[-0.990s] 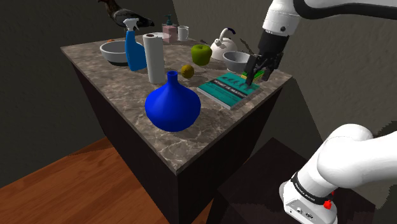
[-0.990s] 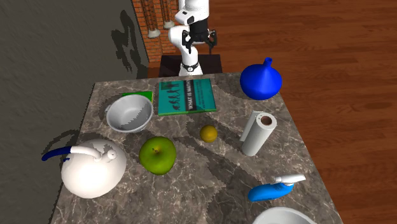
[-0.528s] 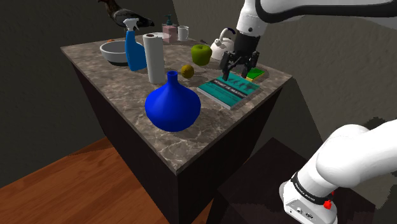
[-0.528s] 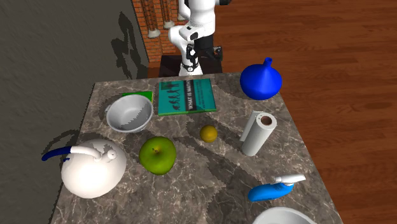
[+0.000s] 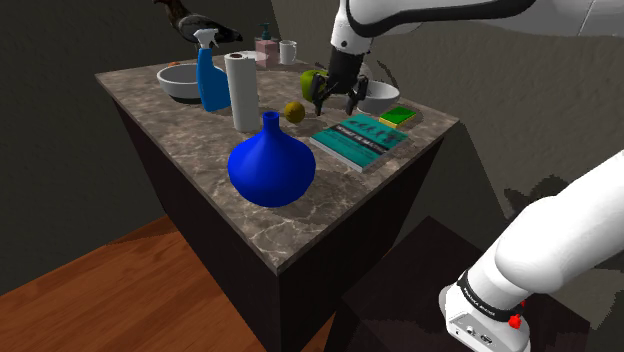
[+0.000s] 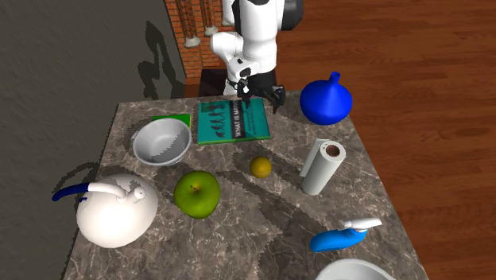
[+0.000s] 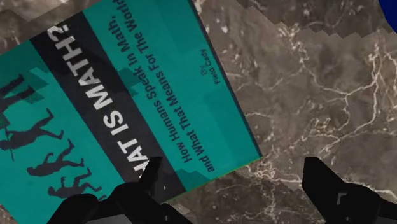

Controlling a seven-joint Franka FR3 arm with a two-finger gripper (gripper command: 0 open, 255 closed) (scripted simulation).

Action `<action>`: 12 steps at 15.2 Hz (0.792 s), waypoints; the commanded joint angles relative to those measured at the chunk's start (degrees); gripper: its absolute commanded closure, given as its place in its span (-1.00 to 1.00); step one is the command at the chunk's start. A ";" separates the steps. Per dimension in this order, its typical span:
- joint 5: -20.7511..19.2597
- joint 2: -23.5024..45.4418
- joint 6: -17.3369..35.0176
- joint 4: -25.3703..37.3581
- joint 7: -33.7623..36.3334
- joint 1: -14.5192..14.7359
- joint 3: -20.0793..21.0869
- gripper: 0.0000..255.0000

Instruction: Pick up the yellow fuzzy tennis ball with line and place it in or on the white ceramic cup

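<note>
**Plainly short of the ball: hand open above the book**

Nearest the stand, at the front edge of the marble table [image 5: 180, 130], stood one blue vase [image 5: 270, 165]. Behind it lay one teal book [image 5: 362, 140], with one green sponge [image 5: 399, 117] just beside it.

The gripper [image 5: 338, 102] hung above one corner of the book, spread wide and holding nothing. The wrist view confirmed the fingers [image 7: 324, 184] well apart, with book cover and bare marble beneath them.

The one yellow ball [image 5: 294, 111] rested on the marble towards the shoulder view's left of the hand, close by but clear of it, near the one paper roll [image 5: 241, 92]. Being round, it offered no long axis. In my judgement any finger alignment would serve, once the hand crossed over and came down.

Further back were one green apple [image 6: 197, 193], one white kettle [image 6: 117, 215], a near bowl [image 5: 378, 97], a far bowl [image 5: 183, 80] and one blue spray bottle [image 5: 211, 75]: two bowls in all.

At the far corner stood the one white cup [image 5: 289, 52], well apart from the ball.
</note>
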 commanded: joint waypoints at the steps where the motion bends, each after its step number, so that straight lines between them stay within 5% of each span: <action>1: -0.78 4.00 0.74 3.59 2.30 -0.33 0.34 -1.00; 12: -6.22 29.54 -1.06 32.44 13.80 0.39 -0.20 -1.00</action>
